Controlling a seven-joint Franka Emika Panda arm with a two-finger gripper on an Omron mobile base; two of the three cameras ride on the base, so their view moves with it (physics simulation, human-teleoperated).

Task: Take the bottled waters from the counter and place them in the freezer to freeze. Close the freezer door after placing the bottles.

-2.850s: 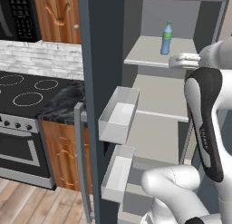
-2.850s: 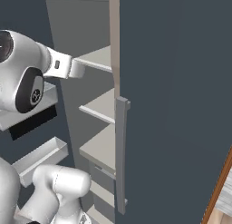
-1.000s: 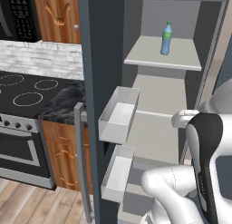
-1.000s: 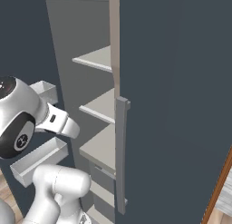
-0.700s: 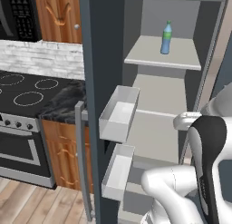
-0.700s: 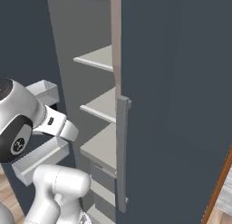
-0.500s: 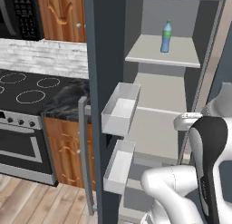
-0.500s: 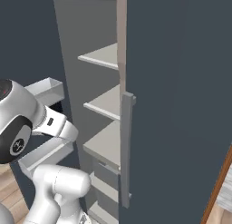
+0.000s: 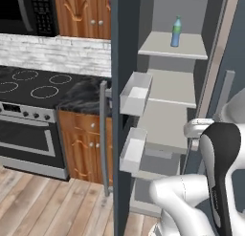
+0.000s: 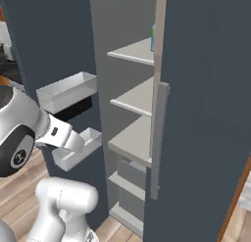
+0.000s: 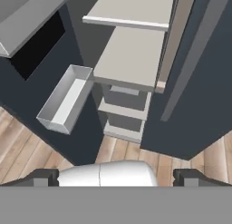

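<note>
Biggest change: the whole picture has slid in both base views over the last half second, so the base is driving, not the kitchen. The tall dark blue-grey freezer point(image 9: 125, 48) with its light grey interior now sits more to the right of the left base view, and more of the black glass stovetop with white rings point(image 9: 33, 84) and black marble counter point(image 9: 86, 94) shows.

The freezer's tall flat slate-blue door point(image 10: 206, 113) with the long grey vertical handle point(image 10: 158, 138) stands open. Translucent white bins point(image 9: 135, 92) hang on the other open panel.

The white arm has dropped from upper-shelf height, where it was about three seconds ago, to below the middle shelf and pulled back out of the cabinet.

The two-finger gripper point(image 11: 115, 177) is spread wide with nothing between its tips, pointing down at the lower shelves and wooden floor point(image 11: 27, 146).

Small clear green-capped bottle with green label point(image 9: 176, 31) stands upright on the upper grey shelf point(image 9: 174, 46), unmoved.

Judgement: one bottle is delivered and let go. The red-capped bottle can't be made out on the visible counter. The base shift toward the counter side reads as heading for the second bottle; door closing comes last.
</note>
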